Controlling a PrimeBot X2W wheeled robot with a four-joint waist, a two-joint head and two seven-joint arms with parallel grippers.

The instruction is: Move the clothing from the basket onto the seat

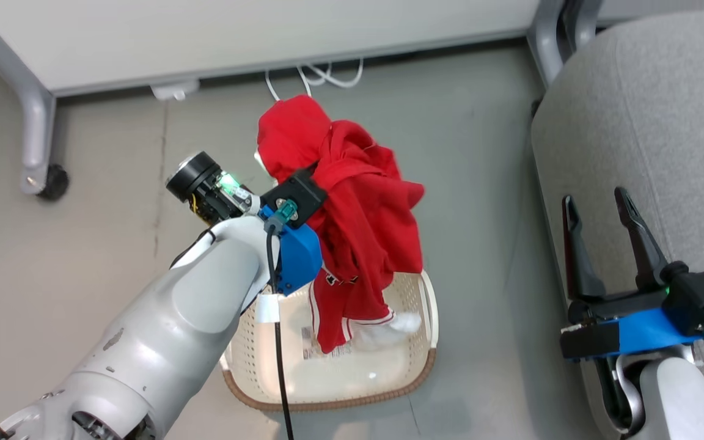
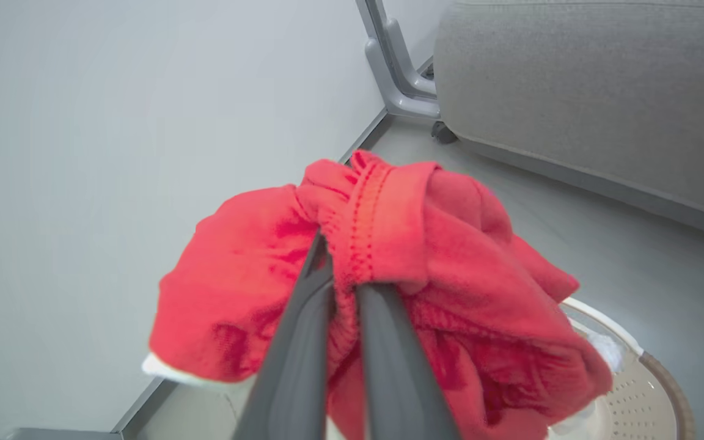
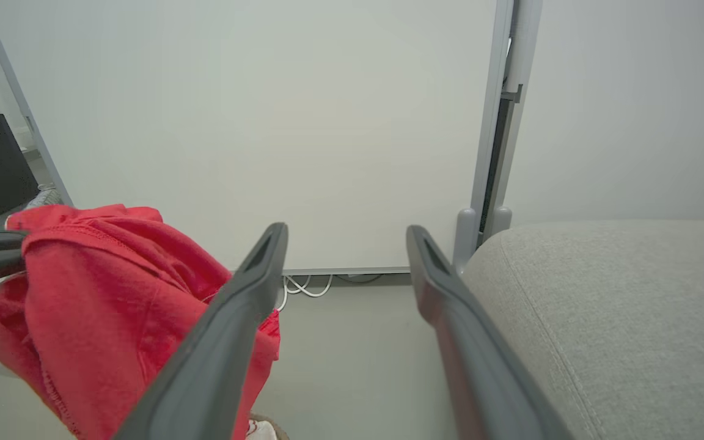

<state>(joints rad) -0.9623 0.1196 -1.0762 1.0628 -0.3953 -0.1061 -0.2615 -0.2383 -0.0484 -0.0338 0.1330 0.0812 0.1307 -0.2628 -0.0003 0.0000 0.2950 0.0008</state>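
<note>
While the left gripper [image 2: 343, 275] is clamping the clothing [image 1: 358, 214] and holding most of it above the basket [image 1: 327, 404] at six o'clock, its hem is dangling inside, the right gripper [image 1: 593, 197] is idling spread wide, and the carry to the seat [image 1: 663, 122] at three o'clock is seemingly remaining.

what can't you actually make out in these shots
Tips of the left pincer: left wrist view, buried in folds of the clothing.
The lettering: head view, creased and too small to read.
Part of the basket left rim: head view, behind the left forearm.
The seat: head view, cut off by the right edge.
</note>
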